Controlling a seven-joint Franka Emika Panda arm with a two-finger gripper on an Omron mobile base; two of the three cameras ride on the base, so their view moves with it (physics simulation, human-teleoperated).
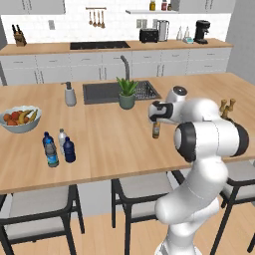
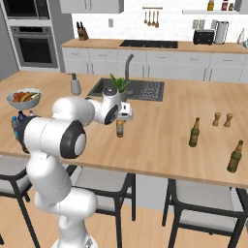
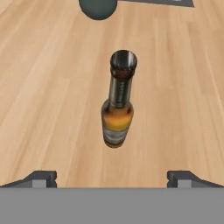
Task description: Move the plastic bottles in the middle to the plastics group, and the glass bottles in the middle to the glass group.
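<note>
A small amber-orange glass bottle with a narrow neck and a metal cap stands upright on the wooden island. My gripper hovers just above it, open, the bottle centred between the wide-apart fingertips and untouched. The side views show the gripper right over the amber bottle. At the left, the clear white-capped bottle and the navy bottle stand beside the blue-labelled water bottle. Two dark green glass bottles stand at the right.
A potted plant and the sink lie just beyond the amber bottle. A grey soap dispenser and a fruit bowl stand at the left. Two tan shakers stand past the green bottles. Stools line the island's near edge.
</note>
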